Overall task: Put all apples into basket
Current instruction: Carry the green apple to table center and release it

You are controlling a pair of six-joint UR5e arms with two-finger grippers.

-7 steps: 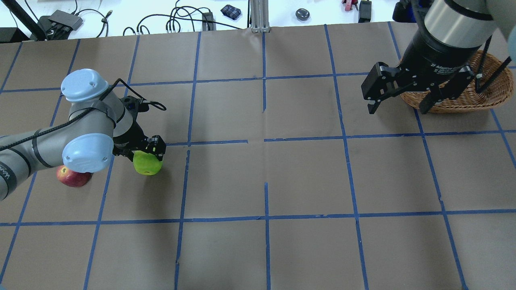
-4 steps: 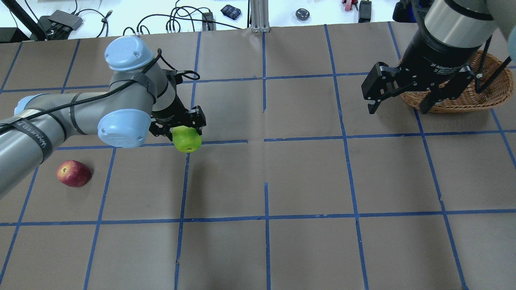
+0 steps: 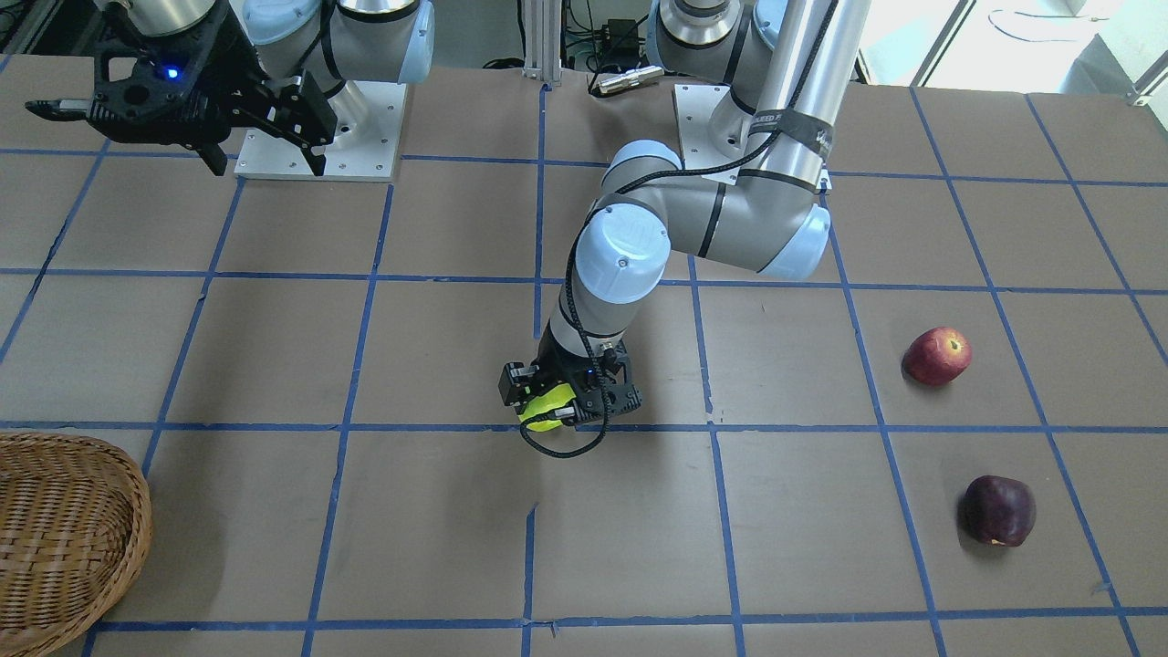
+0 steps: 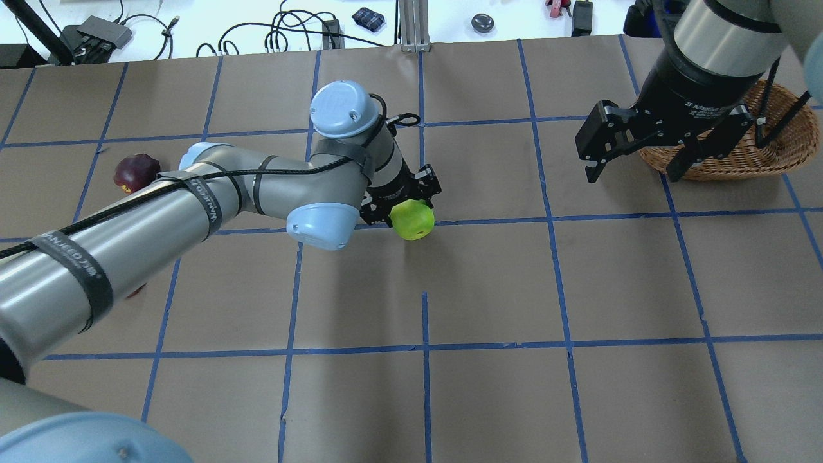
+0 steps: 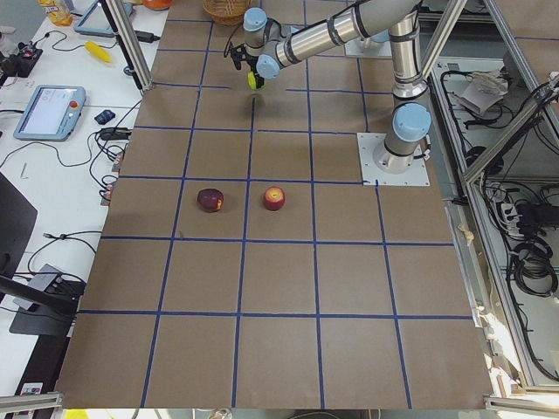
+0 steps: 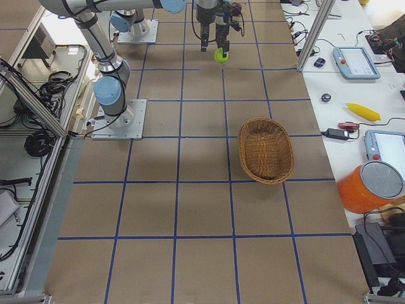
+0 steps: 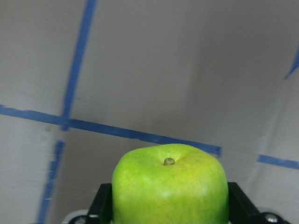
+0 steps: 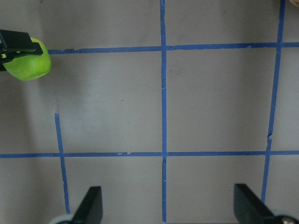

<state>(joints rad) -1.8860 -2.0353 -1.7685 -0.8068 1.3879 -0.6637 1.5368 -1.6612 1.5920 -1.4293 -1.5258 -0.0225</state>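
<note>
My left gripper (image 4: pixel 405 207) is shut on the lime green apple (image 4: pixel 413 220) and holds it over the middle of the table; the apple also shows in the left wrist view (image 7: pixel 170 191) and the front view (image 3: pixel 546 406). The red apple (image 3: pixel 937 356) and the maroon apple (image 3: pixel 999 510) lie on the table on my left side. The overhead view shows the maroon apple (image 4: pixel 135 172), and my left arm hides most of the red one. The wicker basket (image 4: pixel 781 154) stands at the far right, partly behind my right gripper (image 4: pixel 633 170), which is open and empty above the table.
Brown paper with blue tape lines covers the table (image 4: pixel 488 289). Cables and small items (image 4: pixel 283 32) lie beyond the far edge. Tablets, a banana and an orange container (image 6: pixel 370 187) stand on a side bench past the basket's end.
My left arm has carried the green apple to the right, from beside the red apple to the table's middle. The maroon apple has come into view. The right gripper has hardly moved.
</note>
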